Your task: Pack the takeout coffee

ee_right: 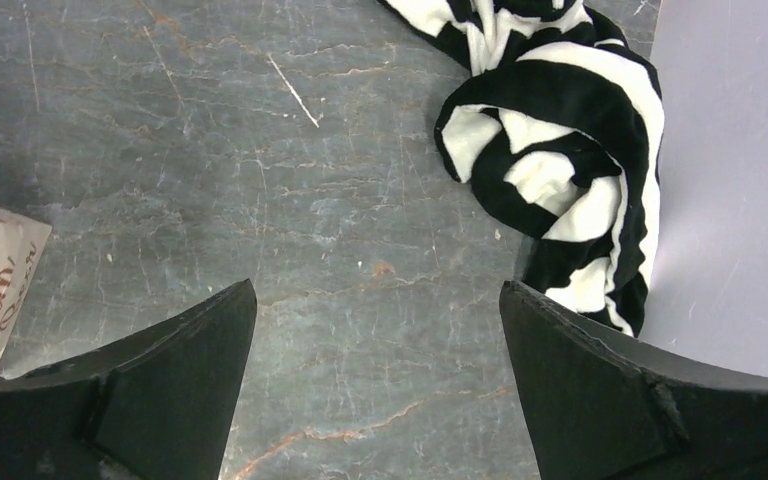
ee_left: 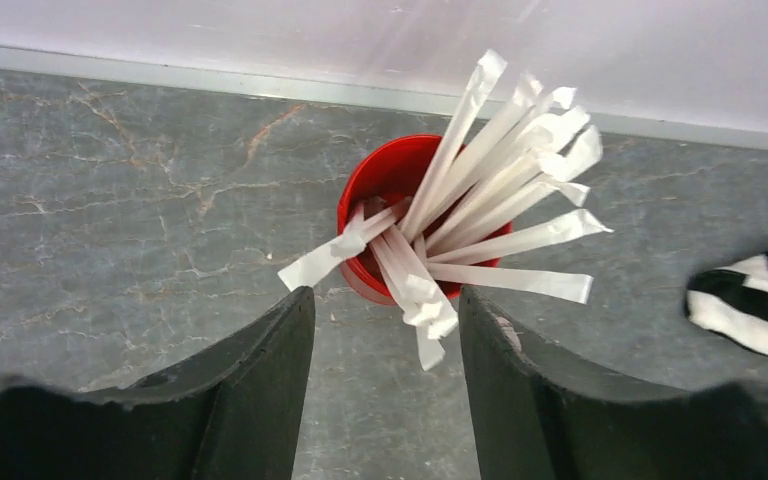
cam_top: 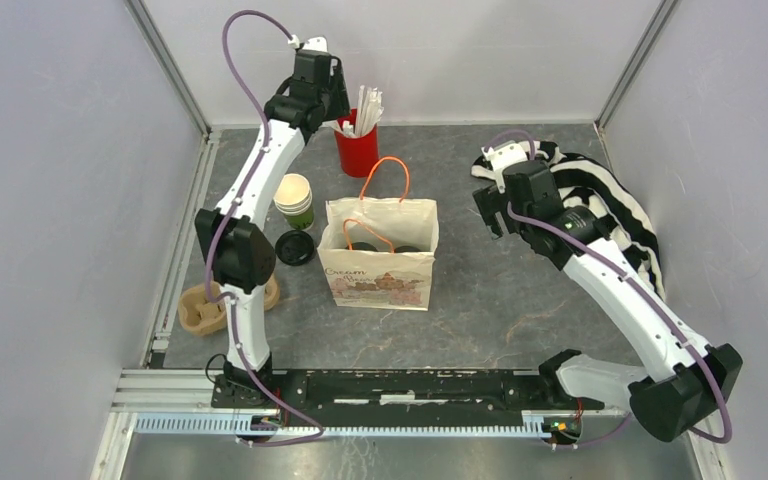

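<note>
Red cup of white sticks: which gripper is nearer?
Left. The left gripper hovers just above the red cup; the right gripper is far to its right, beside the black-and-white striped cloth.

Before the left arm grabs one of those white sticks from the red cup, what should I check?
1. Left gripper open over the red cup: ok.
2. A white stick between its fingers: cannot tell, depth unclear.
3. Paper bag upright: ok.
4. Two lidded cups in bag: ok.
5. Bag mouth free: not ok, orange handle droops across.
6. Right gripper open, empty, clear of bag: ok.
</note>
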{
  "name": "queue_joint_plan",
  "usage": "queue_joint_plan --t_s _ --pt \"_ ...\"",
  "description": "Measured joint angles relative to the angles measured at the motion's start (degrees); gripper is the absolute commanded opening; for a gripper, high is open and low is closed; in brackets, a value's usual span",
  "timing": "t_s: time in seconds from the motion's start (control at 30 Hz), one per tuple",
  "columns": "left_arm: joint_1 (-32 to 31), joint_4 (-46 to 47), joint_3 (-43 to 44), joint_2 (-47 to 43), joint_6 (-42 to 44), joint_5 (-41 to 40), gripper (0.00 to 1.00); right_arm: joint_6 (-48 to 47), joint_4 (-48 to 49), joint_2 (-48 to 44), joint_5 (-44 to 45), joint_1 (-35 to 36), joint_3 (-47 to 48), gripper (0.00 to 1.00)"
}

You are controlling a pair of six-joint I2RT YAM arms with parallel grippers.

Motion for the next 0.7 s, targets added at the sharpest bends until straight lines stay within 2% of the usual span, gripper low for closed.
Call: queue_joint_plan --t_s 0.33,0.6,0.7 --pt "0.2 3.2 1.0 6.1 3.9 -2.7 0.44 -0.7 3.4 4.0 -3.8 -2.7 0.0 0.98" --pt "0.2 5.9 1.3 9.3 6.9 -5.7 0.17 -1.8 4.3 2.9 -4.5 -2.7 -1.8 0.98" --pt "0.2 6.7 1.3 9.6 7.6 -6.6 0.03 -2.0 4.3 2.1 -4.5 -2.7 -1.9 0.98"
